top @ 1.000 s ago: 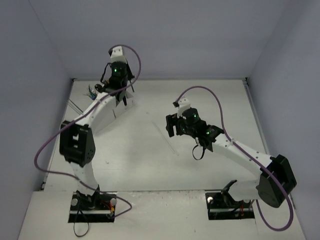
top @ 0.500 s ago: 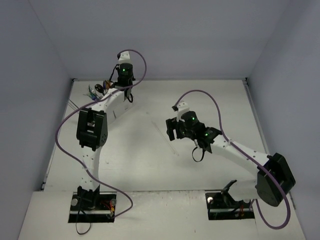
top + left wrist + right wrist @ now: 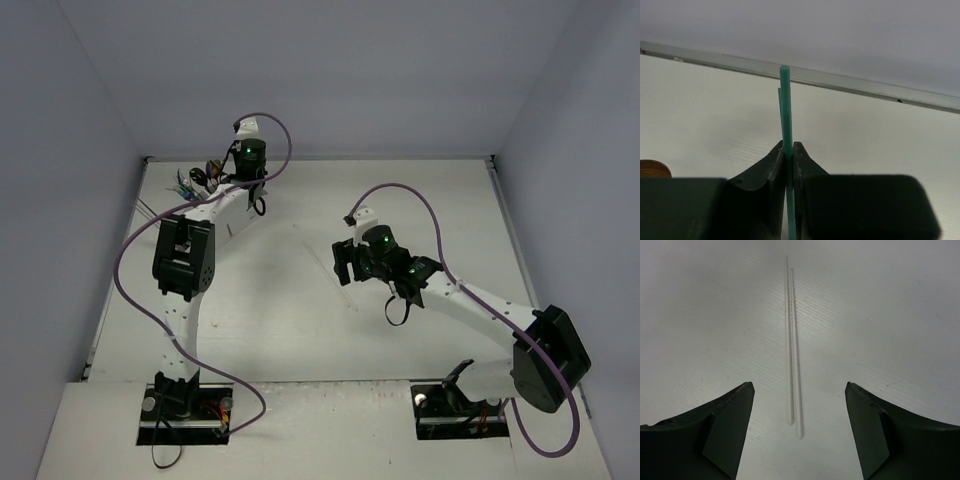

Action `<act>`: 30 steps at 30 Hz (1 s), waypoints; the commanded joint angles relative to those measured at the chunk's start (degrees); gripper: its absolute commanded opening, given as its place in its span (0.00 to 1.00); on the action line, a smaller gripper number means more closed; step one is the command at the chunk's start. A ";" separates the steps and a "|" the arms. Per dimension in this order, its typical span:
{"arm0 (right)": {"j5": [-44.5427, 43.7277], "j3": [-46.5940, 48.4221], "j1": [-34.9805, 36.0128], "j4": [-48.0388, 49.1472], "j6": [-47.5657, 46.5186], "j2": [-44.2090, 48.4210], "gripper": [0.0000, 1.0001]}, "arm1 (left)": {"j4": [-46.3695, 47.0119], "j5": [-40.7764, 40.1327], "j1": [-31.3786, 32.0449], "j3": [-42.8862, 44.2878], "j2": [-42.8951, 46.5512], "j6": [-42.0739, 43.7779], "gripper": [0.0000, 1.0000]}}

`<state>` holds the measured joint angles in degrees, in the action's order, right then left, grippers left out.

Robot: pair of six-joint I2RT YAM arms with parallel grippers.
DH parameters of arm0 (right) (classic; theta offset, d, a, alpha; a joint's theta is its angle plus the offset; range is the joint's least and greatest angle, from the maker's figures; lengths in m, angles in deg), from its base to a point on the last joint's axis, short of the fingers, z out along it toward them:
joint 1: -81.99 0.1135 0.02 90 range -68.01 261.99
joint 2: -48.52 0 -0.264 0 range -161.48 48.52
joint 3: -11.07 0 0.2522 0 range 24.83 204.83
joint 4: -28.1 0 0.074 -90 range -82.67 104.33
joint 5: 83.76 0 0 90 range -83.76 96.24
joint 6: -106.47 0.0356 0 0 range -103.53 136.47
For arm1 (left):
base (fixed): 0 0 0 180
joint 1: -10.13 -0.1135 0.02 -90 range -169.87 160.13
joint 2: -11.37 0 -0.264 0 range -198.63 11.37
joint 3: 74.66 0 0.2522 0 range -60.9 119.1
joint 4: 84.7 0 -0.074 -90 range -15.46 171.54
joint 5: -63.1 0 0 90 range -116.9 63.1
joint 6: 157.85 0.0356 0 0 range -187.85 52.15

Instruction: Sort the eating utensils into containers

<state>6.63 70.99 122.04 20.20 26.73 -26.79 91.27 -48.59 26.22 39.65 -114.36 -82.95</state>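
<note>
Left gripper [image 3: 788, 148]: jaws closed tight on two teal sticks [image 3: 785, 100]. The sticks stand side by side and poke out past the fingertips toward the far wall. One reaches a bit further than the other. A copper thing [image 3: 650, 168] shows at the left edge of the left wrist view, cut off, so what it is can't be told.

In the top view the left arm is stretched to the far left corner of the table [image 3: 430, 200]. A bunch of coloured utensils [image 3: 190, 182] sits just left of its wrist. The white caddy [image 3: 237, 224] is mostly hidden under the arm, and its compartments can't be made out.

Right gripper [image 3: 799, 386]: jaws wide open, holding nothing, hovering mid-table. Two clear sticks [image 3: 792, 340] lie flat on the table, parallel and touching or almost touching. They run away from the gripper, with their near ends between the two fingers [image 3: 735, 415] and clear of both.
</note>
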 commanded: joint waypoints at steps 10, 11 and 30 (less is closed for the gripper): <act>-0.08 0.68 -0.50 1.00 0.23 2.25 0.71 | 1.25 -0.60 -0.74 -0.85 4.64 -1.32 0.33; -0.15 0.68 -0.50 0.78 0.31 2.38 0.71 | 1.25 -0.43 -0.79 -1.55 5.73 -1.50 0.35; -4.96 4.78 -0.22 -16.23 7.81 -10.36 0.64 | -24.59 26.74 2.36 -14.75 38.04 -12.93 0.61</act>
<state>3.84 73.26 121.76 8.58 31.24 -35.93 74.42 -31.99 26.69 29.60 -83.12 -92.66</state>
